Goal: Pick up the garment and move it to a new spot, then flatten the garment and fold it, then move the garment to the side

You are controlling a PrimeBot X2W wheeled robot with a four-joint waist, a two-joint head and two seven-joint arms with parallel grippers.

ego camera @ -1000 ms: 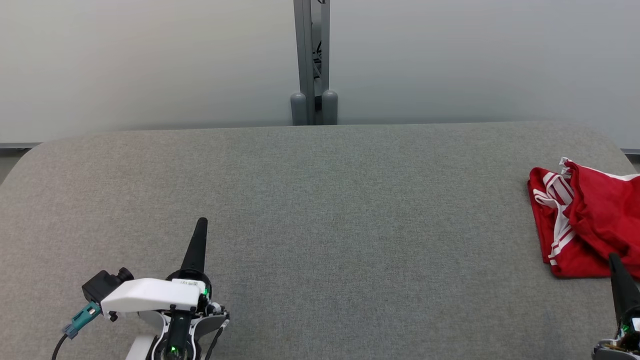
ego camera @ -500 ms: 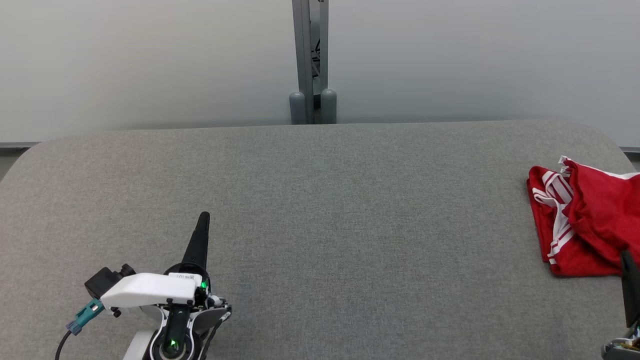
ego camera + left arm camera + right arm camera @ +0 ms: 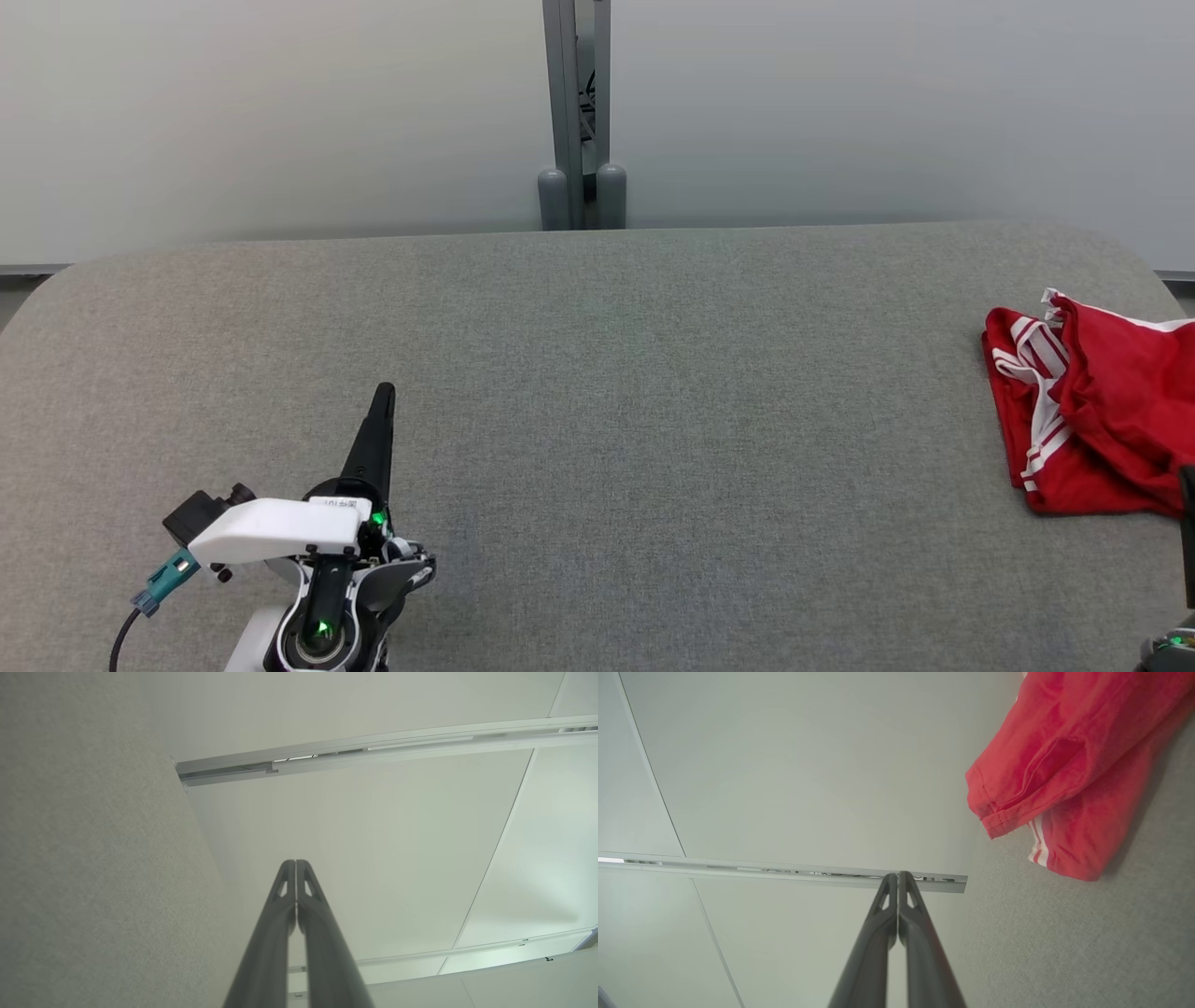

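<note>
The garment [image 3: 1092, 411] is red with white stripes and lies crumpled at the table's right edge; the right wrist view shows it [image 3: 1069, 765] at the upper right. My left gripper [image 3: 384, 392] stands shut and empty at the lower left of the table, far from the cloth, its fingers pressed together [image 3: 296, 863]. My right gripper [image 3: 897, 875] is shut with nothing in it. In the head view just a dark sliver of the right gripper [image 3: 1187, 532] shows at the right edge, in front of the garment's near hem.
The grey fabric-covered table [image 3: 597, 373] has rounded corners. Behind its far edge rises a grey metal post [image 3: 574, 112] against a pale wall.
The left gripper has crept a little forward. The right gripper has slid further out of the head view at the right edge. The garment has not moved.
</note>
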